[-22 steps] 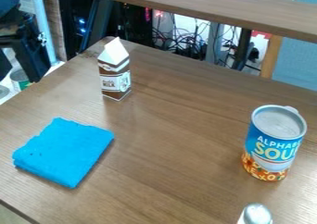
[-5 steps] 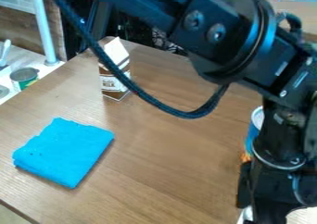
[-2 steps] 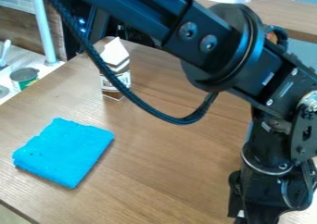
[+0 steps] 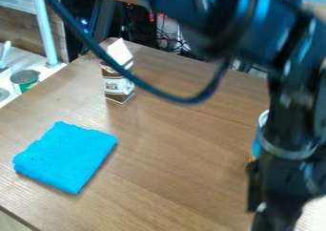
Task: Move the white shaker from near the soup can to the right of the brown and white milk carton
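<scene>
The can [image 4: 257,146] stands at the right of the table [image 4: 178,177], mostly hidden behind the arm [image 4: 280,39]; a strip of pale rim, blue side and a little orange low down show. The end effector [image 4: 277,218] is at the lower right, its lower end cut off by the bottom edge; how far open it is, or whether it holds anything, I cannot tell. The arm's cable crosses the brown-and-white carton [image 4: 118,88], upright farther back. A bright blue folded cloth [image 4: 66,156] lies flat at left.
</scene>
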### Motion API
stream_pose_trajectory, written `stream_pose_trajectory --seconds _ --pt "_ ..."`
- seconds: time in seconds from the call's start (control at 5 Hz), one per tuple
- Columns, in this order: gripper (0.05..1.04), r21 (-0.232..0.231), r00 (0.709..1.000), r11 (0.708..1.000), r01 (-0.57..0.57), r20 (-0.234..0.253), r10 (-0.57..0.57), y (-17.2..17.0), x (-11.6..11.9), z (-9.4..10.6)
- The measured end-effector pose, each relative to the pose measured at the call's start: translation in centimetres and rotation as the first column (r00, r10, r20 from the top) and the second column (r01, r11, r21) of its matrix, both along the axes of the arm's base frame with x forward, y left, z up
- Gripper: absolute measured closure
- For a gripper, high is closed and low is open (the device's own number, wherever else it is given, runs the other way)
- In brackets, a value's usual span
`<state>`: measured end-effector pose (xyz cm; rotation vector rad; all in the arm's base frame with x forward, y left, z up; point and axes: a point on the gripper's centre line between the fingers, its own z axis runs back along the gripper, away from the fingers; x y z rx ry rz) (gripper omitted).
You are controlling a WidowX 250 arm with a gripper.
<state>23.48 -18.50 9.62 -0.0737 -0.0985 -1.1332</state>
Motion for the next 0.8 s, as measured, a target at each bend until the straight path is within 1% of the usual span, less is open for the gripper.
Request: stream_pose_trajectory --seconds 0.2,0.4,0.6,0.8 --pt "0.444 -0.038 0.998 0.998 -0.041 0.042 0.043 0.0 2.0 3.7" --pt "0.444 -0.1 0.99 0.99 -0.098 0.093 0.107 0.9 3.7 7.4" --pt "0.444 -0.132 0.966 0.969 -0.21 0.122 0.226 3.3 6.0 10.0" --pt "0.444 -0.141 0.926 0.933 -0.332 0.138 0.35 6.6 8.3 11.9"
